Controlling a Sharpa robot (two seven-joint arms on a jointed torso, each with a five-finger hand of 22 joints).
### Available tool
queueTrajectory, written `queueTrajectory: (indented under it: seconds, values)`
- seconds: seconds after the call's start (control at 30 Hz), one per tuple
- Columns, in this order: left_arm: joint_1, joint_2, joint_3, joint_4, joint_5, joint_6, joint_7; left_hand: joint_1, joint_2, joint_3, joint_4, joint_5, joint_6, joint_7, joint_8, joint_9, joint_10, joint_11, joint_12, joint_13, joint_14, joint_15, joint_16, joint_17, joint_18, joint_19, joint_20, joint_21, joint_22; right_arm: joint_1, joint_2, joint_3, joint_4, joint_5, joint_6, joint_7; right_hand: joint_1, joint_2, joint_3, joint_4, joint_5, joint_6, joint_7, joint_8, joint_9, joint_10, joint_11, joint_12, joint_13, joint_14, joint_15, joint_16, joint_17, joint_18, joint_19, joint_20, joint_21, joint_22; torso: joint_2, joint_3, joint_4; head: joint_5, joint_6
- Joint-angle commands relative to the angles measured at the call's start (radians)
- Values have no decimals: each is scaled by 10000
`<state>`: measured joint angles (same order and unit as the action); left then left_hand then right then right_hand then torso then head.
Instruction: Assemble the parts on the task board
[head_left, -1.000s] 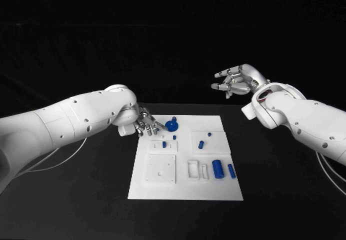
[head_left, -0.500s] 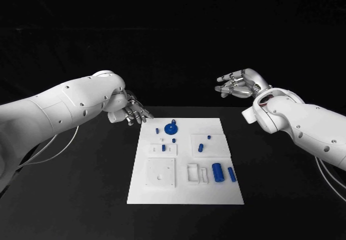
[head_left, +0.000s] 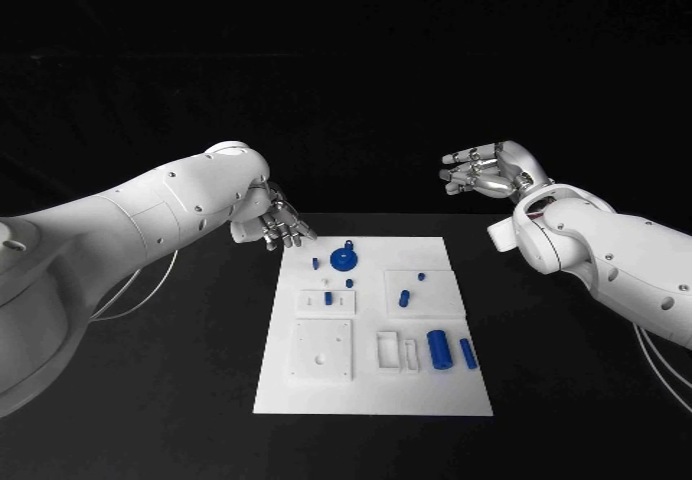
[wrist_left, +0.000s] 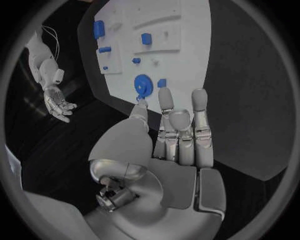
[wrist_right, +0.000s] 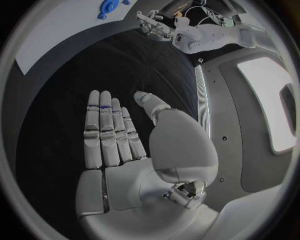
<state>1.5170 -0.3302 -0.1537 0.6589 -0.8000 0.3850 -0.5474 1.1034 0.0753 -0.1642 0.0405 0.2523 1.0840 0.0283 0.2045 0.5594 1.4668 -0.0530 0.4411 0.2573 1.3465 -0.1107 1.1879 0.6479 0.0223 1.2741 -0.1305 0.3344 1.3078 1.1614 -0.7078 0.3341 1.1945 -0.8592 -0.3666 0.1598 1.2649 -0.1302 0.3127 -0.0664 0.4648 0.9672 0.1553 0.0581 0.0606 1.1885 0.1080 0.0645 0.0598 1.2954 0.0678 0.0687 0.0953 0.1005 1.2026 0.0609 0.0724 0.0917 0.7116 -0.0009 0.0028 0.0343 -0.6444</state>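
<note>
Black bench (head_left: 130, 400) and dark surround carry a single fixture: the white task board (head_left: 372, 390), lying flat at the middle between the two arms.

Parts observed on the board: a round blue gear (head_left: 345, 258) near the far edge, a small blue peg (head_left: 316, 263) just beside it, further small blue pieces on the raised white blocks mid-board, and two larger blue cylinders (head_left: 449, 353) side by side toward the near right. Whether the small pieces are fully seated cannot be told.

Step in hand, as judged: no part is being handled; both hands stand off the board, so this reads as a pause between placements or the approach to a pick. Several parts appear loose, so the assembly is judged incomplete.

Left hand (head_left: 274, 226): poised just beyond the board's far left corner, fingers extended and close together, pointing down toward the board, grasping nothing. The left wrist view confirms bare fingers (wrist_left: 181, 125) with the gear (wrist_left: 144, 85) ahead of their tips, apart from them.

Right hand (head_left: 483, 172): raised well clear of the bench beyond the board's far right, released, fingers loosely curved, nothing held. The right wrist view shows flat fingers (wrist_right: 109, 132) and a bare palm.

Next move, as judged: the left hand is nearest the small blue peg left of the gear; it would need to descend and pinch that peg without knocking the adjacent gear.
</note>
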Motion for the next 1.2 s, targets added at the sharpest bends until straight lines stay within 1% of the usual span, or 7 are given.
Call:
queueTrajectory:
  seconds: [0.03,0.27,0.4,0.53,0.67,0.9,1.2]
  values:
    - [-60,152,-7,-199,-359,720,286,-84,-14,-63,29,-65,-4,-19,55,-15,330,63,-11,17,-50,-15,28,7,-166,37,-8,-35,203,16,31,5,22,303,-133,336,-121,5,-98,11,89,-67,6,19,-4,-83,1,-29,-8,-40,63,-29,-52,93,-31,71,91,-171,115,25,-53,68,58]
    - [-267,368,-37,-454,-363,991,380,-116,-55,-1,105,-111,-69,-2,92,-121,312,75,-22,46,-104,-6,89,-78,-166,6,-1,2,204,68,48,5,86,311,-183,340,-120,3,-191,25,129,-110,13,16,-6,-132,19,-31,-9,-82,83,-30,-97,92,-86,96,112,-220,206,33,-83,118,117]
    - [-409,462,-52,-557,-260,1090,541,-157,-64,20,186,-217,-211,72,-71,-362,270,116,-66,45,-166,25,60,-225,-155,-31,24,2,197,90,52,5,130,313,-196,322,-121,-11,-222,27,149,-202,24,11,-11,-154,31,-29,-8,-105,95,-32,-107,89,-111,106,110,-220,248,49,-101,148,151]
    - [-544,542,-66,-667,-92,1053,712,-237,-50,44,286,-881,-172,89,-145,-671,276,124,-65,61,-169,34,105,-280,-131,-26,40,12,201,102,63,5,154,313,-211,298,-102,-25,-277,18,160,-278,36,9,-13,-172,52,-29,-8,-122,110,-30,-116,93,-136,120,110,-220,274,57,-126,119,178]
    - [-592,573,-70,-745,-39,1018,759,-283,-70,52,333,-987,-181,92,-144,-714,276,126,-61,67,-169,33,116,-292,-130,-23,39,19,201,105,68,5,160,313,-218,288,-87,-30,-298,6,159,-288,39,11,-12,-182,55,-28,-8,-136,116,-33,-121,92,-152,126,107,-221,286,66,-135,134,178]
    - [-623,576,-72,-821,17,1038,757,-302,-75,102,393,-1053,-181,94,-133,-785,267,122,-63,72,-177,40,131,-316,-127,-26,42,31,201,108,80,5,160,313,-231,277,-70,-20,-353,-7,160,-308,42,10,-13,-197,61,-29,-8,-158,124,-33,-127,95,-171,134,112,-220,298,61,-90,119,181]
    - [-647,606,-75,-825,79,916,766,-213,138,219,373,-962,-214,109,-138,-849,250,129,-73,73,-186,44,136,-344,-122,-35,48,37,199,109,117,6,122,313,-196,255,-74,-9,-375,-5,162,-312,42,10,-13,-196,61,-26,-8,-163,127,-31,-129,94,-183,139,113,-220,314,50,-85,94,188]
